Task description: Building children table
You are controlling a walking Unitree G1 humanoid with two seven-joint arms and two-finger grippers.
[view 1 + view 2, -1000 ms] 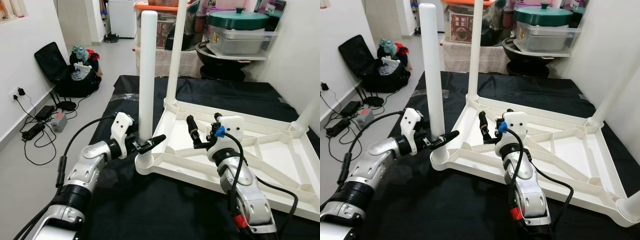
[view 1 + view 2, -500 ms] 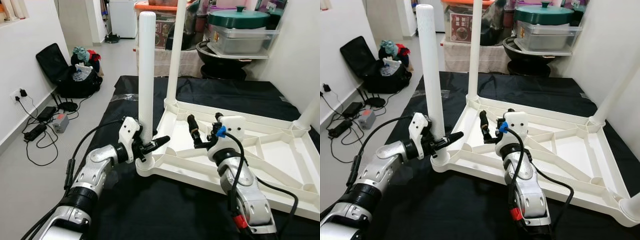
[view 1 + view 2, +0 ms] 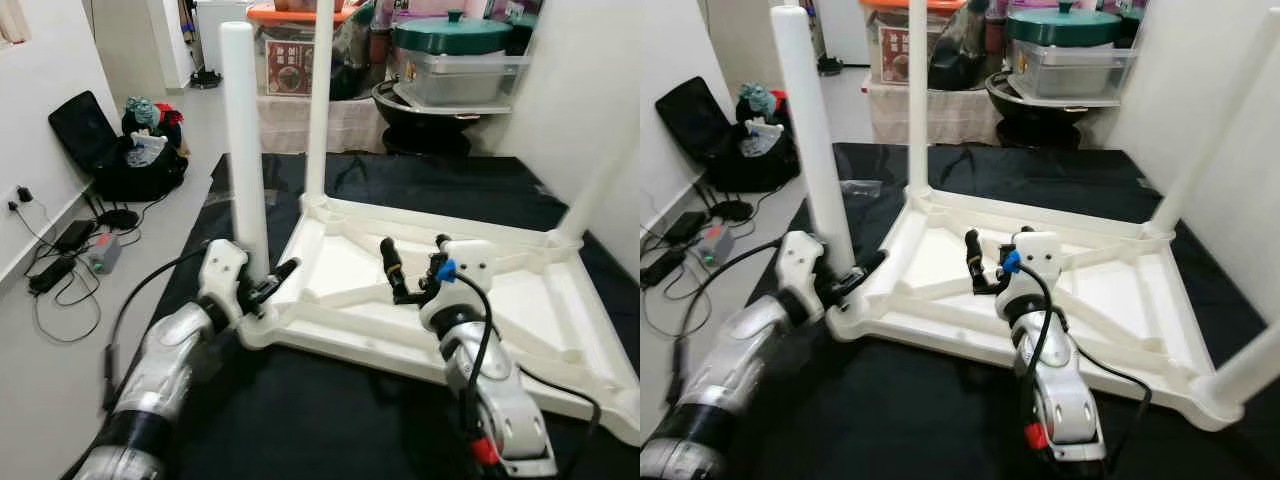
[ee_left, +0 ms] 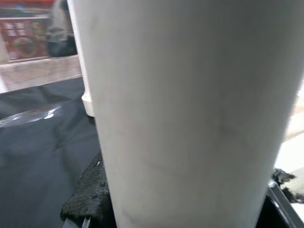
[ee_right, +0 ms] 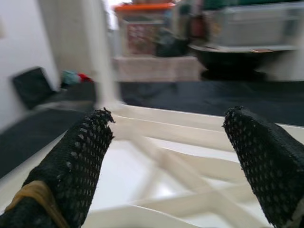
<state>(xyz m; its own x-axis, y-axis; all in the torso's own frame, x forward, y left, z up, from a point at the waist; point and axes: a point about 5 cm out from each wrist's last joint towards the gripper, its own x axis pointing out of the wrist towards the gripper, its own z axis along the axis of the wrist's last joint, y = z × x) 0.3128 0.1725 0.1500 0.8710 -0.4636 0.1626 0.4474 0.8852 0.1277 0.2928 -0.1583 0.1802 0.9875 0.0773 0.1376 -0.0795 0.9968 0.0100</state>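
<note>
A white plastic children's table [image 3: 340, 250] lies upside down on a black cloth, with its legs pointing up. My left gripper [image 3: 268, 285] is at the foot of the near-left leg [image 3: 245, 150], shut around it just above the corner socket. In the left wrist view the leg [image 4: 190, 95] sits between the black pads [image 4: 88, 190]. My right gripper [image 3: 412, 268] hovers over the ribbed underside of the table near its middle. Its fingers [image 5: 71, 166] are spread wide with nothing between them. Another leg [image 3: 320, 100] stands at the far-left corner.
The black cloth [image 3: 330, 410] covers a raised worktop under the table. A black bag [image 3: 90, 140] and cables [image 3: 60, 260] lie on the floor to the left. Storage boxes and a green-lidded pot [image 3: 450, 40] stand behind. A white wall closes the right side.
The camera has shifted, so the table sits further left in view. My left gripper has moved in against the foot of the near-left leg. The right gripper stays open over the table.
</note>
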